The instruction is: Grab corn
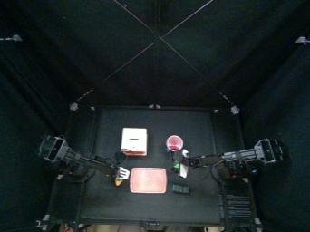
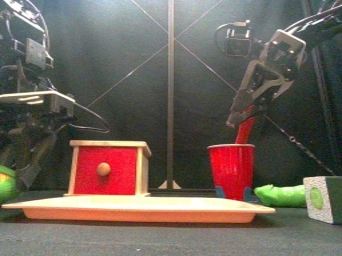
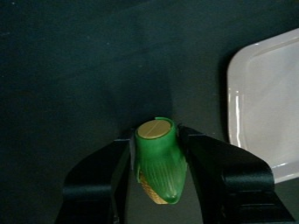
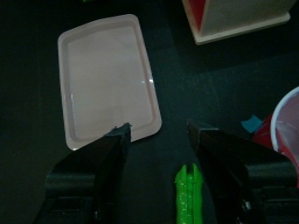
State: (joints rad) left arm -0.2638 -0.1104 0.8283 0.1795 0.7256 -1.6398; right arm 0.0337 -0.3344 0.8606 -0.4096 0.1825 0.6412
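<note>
The corn (image 3: 158, 162) is a small cob with a bright green end and a yellow tip. It sits between the jaws of my left gripper (image 3: 156, 144), which is shut on it. In the top view the left gripper (image 1: 119, 171) holds the corn (image 1: 118, 178) just left of the pink tray (image 1: 148, 181). In the front view the corn (image 2: 6, 186) shows at the far left edge, low over the table. My right gripper (image 4: 160, 138) is open above a green toy (image 4: 184, 191), right of the tray (image 4: 105, 79).
A red box (image 1: 133, 139) with a white top and a red cup (image 1: 176, 143) stand behind the tray. The green toy (image 2: 281, 195) and a grey cube (image 2: 323, 198) with a green spot lie at the front right. A dark block (image 1: 179, 188) lies right of the tray.
</note>
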